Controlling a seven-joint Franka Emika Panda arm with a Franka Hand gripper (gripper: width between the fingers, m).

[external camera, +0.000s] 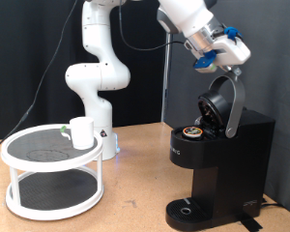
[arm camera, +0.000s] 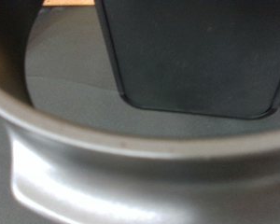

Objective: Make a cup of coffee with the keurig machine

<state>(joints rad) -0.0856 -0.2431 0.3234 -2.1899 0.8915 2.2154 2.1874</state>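
The black keurig machine (external camera: 227, 159) stands at the exterior view's right with its domed lid (external camera: 218, 102) raised. A brown-topped pod (external camera: 193, 132) sits in the open chamber. My gripper (external camera: 229, 65) is at the top of the lid's silver handle (external camera: 236, 97), touching or just above it. The wrist view shows only a close silver curved band (arm camera: 131, 177) and a dark panel (arm camera: 196, 56) of the machine's body; my fingers do not show there. The white cup (external camera: 82, 132) stands on the upper tier of a white round stand (external camera: 29, 159) at the exterior view's left, far from the gripper.
The machine's round drip tray (external camera: 188, 209) is bare, at the exterior view's bottom. The arm's white base (external camera: 99, 82) rises behind the stand. The wooden table (external camera: 135, 198) lies between stand and machine. A black curtain hangs behind.
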